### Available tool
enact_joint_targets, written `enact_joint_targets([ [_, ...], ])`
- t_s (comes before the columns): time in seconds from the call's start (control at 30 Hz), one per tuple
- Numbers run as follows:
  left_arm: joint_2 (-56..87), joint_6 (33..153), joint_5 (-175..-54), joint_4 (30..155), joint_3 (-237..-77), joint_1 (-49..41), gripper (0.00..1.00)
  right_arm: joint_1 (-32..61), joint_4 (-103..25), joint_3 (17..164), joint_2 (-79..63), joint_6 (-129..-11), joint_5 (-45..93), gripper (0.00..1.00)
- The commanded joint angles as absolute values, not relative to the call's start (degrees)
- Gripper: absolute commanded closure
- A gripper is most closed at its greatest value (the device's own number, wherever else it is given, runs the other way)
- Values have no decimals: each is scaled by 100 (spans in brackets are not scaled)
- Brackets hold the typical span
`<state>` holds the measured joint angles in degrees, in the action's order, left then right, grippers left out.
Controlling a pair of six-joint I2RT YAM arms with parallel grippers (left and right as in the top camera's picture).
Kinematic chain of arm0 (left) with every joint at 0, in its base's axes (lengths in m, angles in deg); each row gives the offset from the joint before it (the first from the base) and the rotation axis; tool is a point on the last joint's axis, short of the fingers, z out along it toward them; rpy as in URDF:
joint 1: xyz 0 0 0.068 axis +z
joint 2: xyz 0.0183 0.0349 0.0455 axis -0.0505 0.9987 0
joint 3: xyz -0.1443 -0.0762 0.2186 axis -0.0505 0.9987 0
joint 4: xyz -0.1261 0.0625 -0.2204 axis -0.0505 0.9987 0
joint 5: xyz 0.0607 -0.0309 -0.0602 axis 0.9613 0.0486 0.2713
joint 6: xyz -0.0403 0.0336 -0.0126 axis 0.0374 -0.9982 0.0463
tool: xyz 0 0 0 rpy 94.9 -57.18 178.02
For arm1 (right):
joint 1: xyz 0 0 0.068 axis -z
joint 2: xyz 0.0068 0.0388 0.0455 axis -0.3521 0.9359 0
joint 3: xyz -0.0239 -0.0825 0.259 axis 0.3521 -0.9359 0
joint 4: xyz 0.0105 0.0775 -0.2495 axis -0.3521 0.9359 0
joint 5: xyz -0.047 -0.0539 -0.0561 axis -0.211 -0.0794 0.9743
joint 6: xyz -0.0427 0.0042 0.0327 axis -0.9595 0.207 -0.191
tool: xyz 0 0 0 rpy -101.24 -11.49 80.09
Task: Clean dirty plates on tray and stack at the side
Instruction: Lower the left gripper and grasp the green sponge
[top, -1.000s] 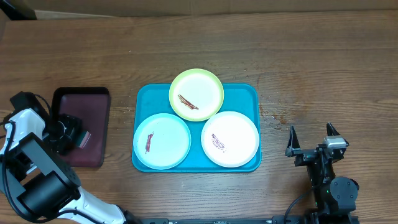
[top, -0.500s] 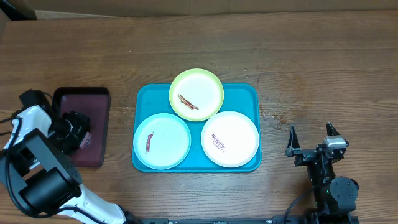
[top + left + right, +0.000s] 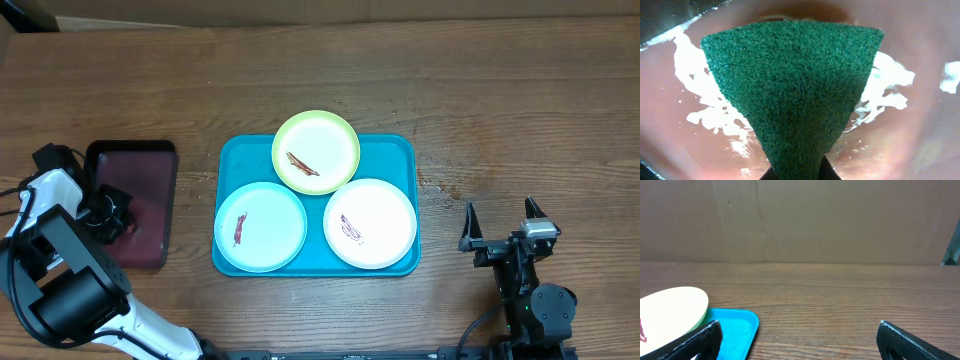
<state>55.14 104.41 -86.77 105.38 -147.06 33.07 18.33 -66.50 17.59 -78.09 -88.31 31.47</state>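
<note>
Three smeared plates lie on the turquoise tray point(image 3: 395, 150): lime green point(image 3: 316, 151) at the back, light blue point(image 3: 260, 226) front left, white point(image 3: 370, 223) front right. My left gripper point(image 3: 112, 215) is low over the dark maroon tray point(image 3: 150, 180), well left of the plates. The left wrist view shows it point(image 3: 799, 172) shut on a green scouring pad point(image 3: 790, 85) that fans out over the wet maroon floor. My right gripper point(image 3: 500, 212) stands open over bare table to the right of the turquoise tray, nothing between its fingers point(image 3: 799, 330).
Wood table point(image 3: 500, 90) stretches behind and to the right of the turquoise tray. In the right wrist view a tray corner point(image 3: 742, 322) and one plate's pale rim point(image 3: 675, 305) show at the left, with a cardboard wall point(image 3: 840, 220) behind.
My left gripper has barely moved inside the maroon tray and has shut on the green pad. Plates and right arm have not moved.
</note>
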Motion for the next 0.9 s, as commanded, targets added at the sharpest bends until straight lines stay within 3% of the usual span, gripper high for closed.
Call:
enact_joint_targets([
  [0.0,5886,10498,-8557,10486,-14597,3274,94,1844,-6682,1700,-7848,-8835,3163,0],
  [0.07,5886,10495,-8553,10453,-14597,3274,60,1844,-6682,1700,-7850,-8833,3165,0],
  [0.13,5886,10493,-8526,10366,-14597,3274,3,1844,-6682,1700,-7850,-8835,3165,0],
  [0.77,5886,10489,-7779,9533,-14597,3274,0,1844,-6682,1700,-7850,-8835,3165,0],
  [0.87,5886,10491,-7779,9463,-14597,3274,27,1844,-6682,1700,-7850,-8835,3165,0],
])
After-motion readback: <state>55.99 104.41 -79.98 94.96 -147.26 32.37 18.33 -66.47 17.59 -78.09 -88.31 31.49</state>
